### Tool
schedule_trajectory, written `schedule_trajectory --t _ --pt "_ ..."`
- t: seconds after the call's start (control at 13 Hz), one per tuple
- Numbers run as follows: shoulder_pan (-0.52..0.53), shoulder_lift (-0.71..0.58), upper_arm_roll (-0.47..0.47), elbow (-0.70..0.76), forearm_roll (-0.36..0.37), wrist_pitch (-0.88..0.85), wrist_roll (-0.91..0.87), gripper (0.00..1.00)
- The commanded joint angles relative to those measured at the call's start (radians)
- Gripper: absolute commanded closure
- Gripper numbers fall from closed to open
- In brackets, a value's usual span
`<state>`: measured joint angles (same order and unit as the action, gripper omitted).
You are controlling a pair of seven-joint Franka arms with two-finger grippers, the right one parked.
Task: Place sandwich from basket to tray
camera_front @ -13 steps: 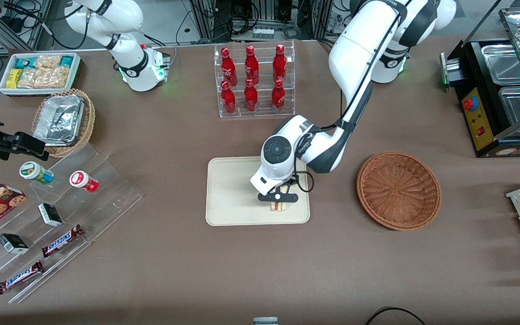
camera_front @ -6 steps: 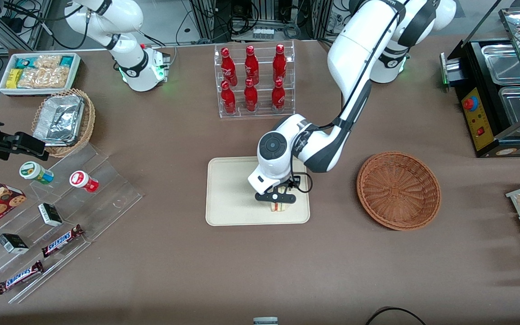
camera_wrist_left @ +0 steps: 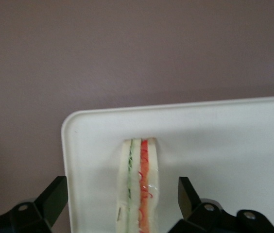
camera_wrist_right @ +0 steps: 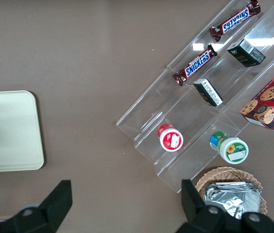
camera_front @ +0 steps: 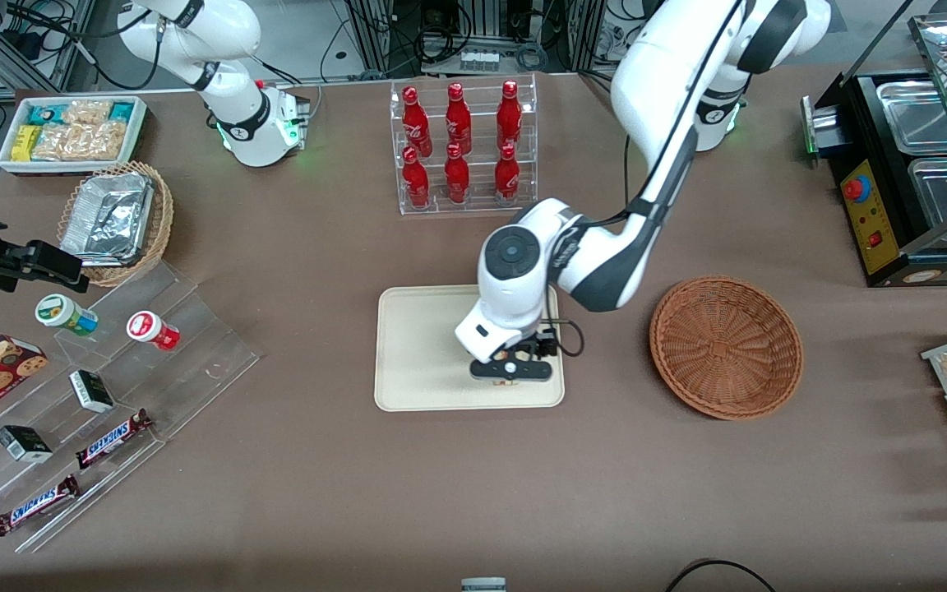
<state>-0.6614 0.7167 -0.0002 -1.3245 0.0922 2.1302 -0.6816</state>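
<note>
The tray (camera_front: 416, 345) lies mid-worktop (camera_front: 293, 460), the emptied basket (camera_front: 726, 346) beside it toward the working arm's end. The end effector (camera_wrist_left: 122, 206) hangs directly over the sandwich (camera_wrist_left: 138, 187), fingers spread and clear of it – the wedge stands on edge near the tray's corner. Risk: lifting crookedly could clip and topple it – the bottle rack (camera_front: 463, 146) stands farther from the front camera, out of the way
</note>
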Motion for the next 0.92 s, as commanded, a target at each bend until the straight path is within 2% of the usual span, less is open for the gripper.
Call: schedule_trajectory --t 0.0,0.31,0.54,0.85 --pt "-0.004 -0.054 0.078 -0.012 -0.066 -0.010 0.032 0.00" --pt "-0.004 -0.095 0.178 -0.012 -0.189 -0.055 0.168 0.00" --pt "-0.004 -0.114 0.216 -0.012 -0.195 -0.094 0.200 0.00" --pt "-0.004 -0.131 0.218 -0.013 -0.192 -0.118 0.206 0.00"
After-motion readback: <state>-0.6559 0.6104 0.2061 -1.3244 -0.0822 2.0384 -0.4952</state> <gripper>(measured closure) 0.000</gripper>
